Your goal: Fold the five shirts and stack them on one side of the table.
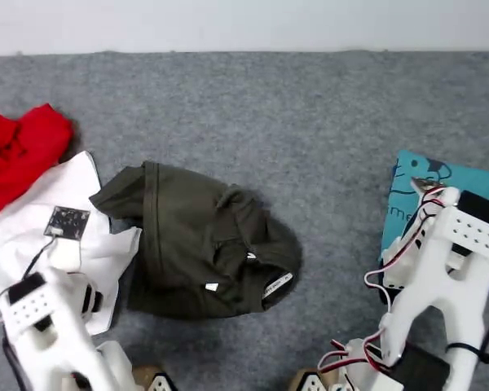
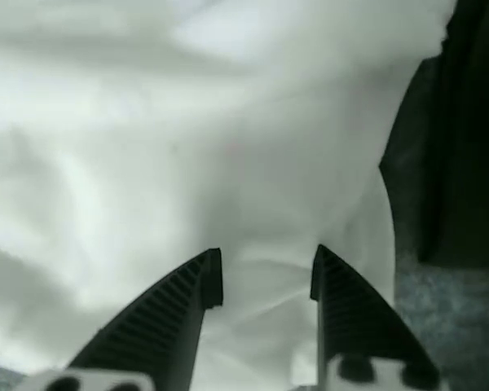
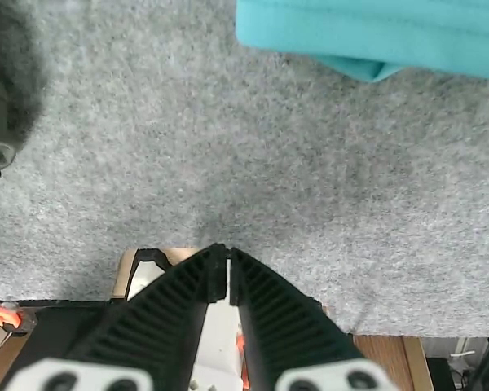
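Note:
A crumpled dark olive shirt (image 1: 204, 240) lies in the middle of the grey carpet. A white shirt (image 1: 41, 220) is spread at the left, with a red shirt (image 1: 16, 151) bunched beyond it. A folded teal shirt (image 1: 436, 199) lies at the right edge. My left gripper (image 2: 262, 277) hovers open just above the white shirt (image 2: 187, 163), nothing between its fingers; the olive shirt (image 2: 456, 147) is beside it. My right gripper (image 3: 228, 265) is shut and empty above bare carpet near the table's front edge, a short way from the teal shirt (image 3: 375, 32).
Grey carpet (image 1: 293, 114) covers the table; its back half is open. The front edge of the carpet, with wood (image 3: 391, 358) under it, lies just under the right gripper. Both arm bases (image 1: 367, 375) stand at the front.

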Controlling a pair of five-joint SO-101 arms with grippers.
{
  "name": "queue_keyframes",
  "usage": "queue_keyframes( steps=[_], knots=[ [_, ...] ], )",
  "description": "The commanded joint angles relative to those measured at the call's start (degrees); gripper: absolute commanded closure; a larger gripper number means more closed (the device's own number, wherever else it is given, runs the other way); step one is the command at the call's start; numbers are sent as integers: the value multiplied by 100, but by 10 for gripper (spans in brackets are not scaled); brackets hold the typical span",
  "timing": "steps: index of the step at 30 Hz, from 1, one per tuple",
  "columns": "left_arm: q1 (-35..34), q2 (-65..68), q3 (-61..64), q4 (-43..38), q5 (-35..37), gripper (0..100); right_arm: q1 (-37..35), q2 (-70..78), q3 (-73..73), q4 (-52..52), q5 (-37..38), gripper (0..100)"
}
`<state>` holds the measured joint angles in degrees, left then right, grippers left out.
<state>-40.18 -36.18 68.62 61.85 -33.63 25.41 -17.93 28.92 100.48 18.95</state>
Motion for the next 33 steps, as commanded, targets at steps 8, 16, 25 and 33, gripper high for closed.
queue_keyframes(
  steps=[8, 16, 25, 33],
  knots=[
    [-624, 3684, -3231, -44, 325, 882, -57, -207, -62, 224, -18, 990],
    [-1591, 5336, -6246, 413, 316, 888, -48, -207, -62, 224, -18, 990],
    [-1521, 5741, -8312, 1855, 316, 888, -497, -215, -79, 224, -18, 990],
    [-1046, 5741, -9130, 3112, 334, 888, -2114, -163, -958, 224, -53, 990]
  ],
)
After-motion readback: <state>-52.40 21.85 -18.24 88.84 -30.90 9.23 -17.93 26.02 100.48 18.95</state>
